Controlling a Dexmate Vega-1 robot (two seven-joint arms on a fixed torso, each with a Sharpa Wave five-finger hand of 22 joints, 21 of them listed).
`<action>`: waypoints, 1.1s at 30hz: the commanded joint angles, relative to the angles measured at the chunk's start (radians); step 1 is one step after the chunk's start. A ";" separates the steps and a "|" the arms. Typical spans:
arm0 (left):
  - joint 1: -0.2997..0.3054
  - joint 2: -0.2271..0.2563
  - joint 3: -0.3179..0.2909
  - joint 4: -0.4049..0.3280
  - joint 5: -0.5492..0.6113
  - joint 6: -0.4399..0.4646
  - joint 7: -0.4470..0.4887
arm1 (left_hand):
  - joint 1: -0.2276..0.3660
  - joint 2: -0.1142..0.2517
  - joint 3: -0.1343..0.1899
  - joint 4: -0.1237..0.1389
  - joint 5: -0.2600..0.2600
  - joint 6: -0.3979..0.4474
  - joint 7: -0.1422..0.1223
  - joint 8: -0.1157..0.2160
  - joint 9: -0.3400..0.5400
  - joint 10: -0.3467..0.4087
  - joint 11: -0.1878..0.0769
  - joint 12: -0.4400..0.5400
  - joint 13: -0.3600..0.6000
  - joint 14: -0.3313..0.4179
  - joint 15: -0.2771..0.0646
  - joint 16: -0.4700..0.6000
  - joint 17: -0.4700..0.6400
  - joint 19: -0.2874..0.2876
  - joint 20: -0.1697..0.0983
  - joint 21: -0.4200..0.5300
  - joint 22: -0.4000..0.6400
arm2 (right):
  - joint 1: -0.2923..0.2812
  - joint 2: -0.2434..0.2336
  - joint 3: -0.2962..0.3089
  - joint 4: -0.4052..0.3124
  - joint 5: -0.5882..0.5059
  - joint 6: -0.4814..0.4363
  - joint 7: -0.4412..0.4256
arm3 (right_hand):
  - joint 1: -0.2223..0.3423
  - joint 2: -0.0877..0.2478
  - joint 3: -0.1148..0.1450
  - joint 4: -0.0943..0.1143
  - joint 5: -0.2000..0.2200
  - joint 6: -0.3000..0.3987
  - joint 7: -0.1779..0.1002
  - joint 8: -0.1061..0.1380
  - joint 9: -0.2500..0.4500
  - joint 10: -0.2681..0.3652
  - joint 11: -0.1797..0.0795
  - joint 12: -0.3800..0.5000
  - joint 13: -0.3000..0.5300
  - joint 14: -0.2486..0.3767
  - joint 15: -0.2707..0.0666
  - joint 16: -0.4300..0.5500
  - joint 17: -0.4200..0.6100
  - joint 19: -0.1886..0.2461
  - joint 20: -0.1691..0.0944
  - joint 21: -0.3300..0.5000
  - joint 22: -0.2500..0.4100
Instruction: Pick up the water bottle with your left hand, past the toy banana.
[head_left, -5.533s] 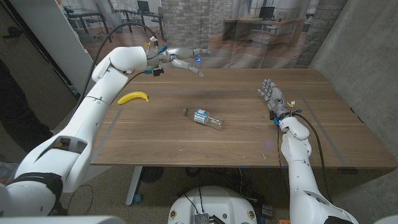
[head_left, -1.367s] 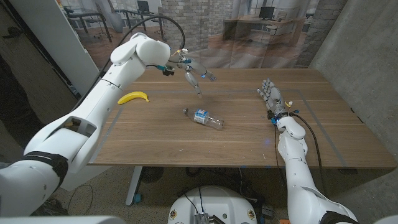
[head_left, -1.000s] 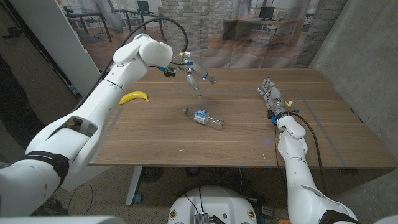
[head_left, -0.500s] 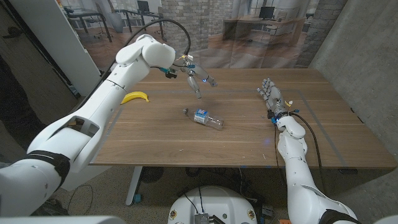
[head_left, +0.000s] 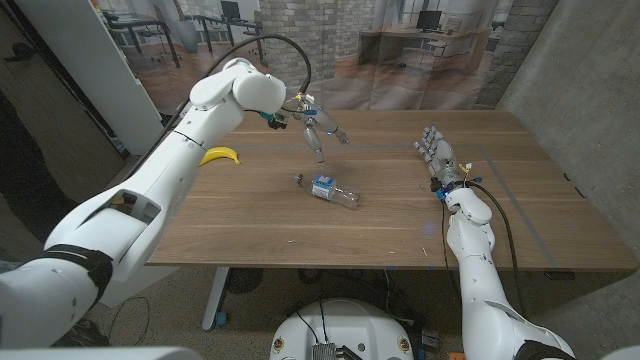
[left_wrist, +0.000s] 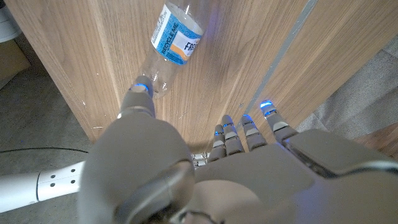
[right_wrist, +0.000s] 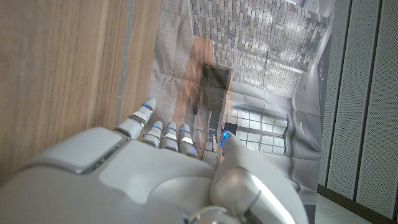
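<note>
Clear plastic bottle (head_left: 328, 189) — matt wooden table (head_left: 500, 210)

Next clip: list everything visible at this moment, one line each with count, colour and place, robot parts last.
water bottle: one, clear with a blue and white label, lying on its side near the table's middle.
toy banana: one, yellow, on the table's left part, partly behind the left arm.
table: one, brown wood, carrying both items.
left hand: one, white and grey, open above the table, beyond the bottle, touching nothing.
right hand: one, white and grey, open, at the table's right side, holding nothing.
</note>
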 joint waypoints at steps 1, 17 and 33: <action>0.008 0.002 0.008 -0.021 0.026 -0.007 -0.009 | 0.009 0.031 0.003 0.009 -0.006 0.019 -0.010 0.008 0.005 0.008 -0.003 0.007 0.007 0.021 -0.017 0.012 0.008 0.006 -0.009 -0.002 0.007 | -0.007 0.003 0.000 -0.008 0.003 0.000 -0.002 | -0.006 -0.001 0.006 -0.001 0.002 0.007 0.002 0.007 0.003 0.005 0.005 0.009 0.004 0.006 0.000 0.008 0.004 0.010 -0.001 0.008 0.003; 0.035 0.010 0.021 -0.057 0.103 -0.027 0.032 | 0.073 0.096 0.024 -0.003 -0.082 0.015 0.006 0.002 0.007 0.001 0.012 0.004 0.019 0.055 -0.027 0.034 0.028 0.058 -0.030 0.010 0.013 | -0.017 0.006 -0.001 -0.022 0.005 -0.001 -0.005 | -0.010 -0.003 0.006 0.000 0.002 0.008 0.002 0.007 0.003 0.005 0.006 0.009 0.004 0.007 0.001 0.008 0.004 0.010 0.001 0.008 0.003; 0.053 0.006 0.026 -0.087 0.125 -0.028 0.018 | 0.040 0.067 -0.016 0.014 -0.103 -0.024 0.062 -0.006 0.015 -0.029 0.061 0.001 0.038 0.014 0.019 0.031 0.054 0.017 0.019 -0.008 0.020 | -0.027 0.009 0.000 -0.034 0.008 -0.004 -0.005 | -0.013 -0.003 0.006 0.000 0.003 0.008 0.002 0.007 0.003 0.007 0.006 0.009 0.004 0.008 0.000 0.008 0.004 0.012 0.000 0.008 0.003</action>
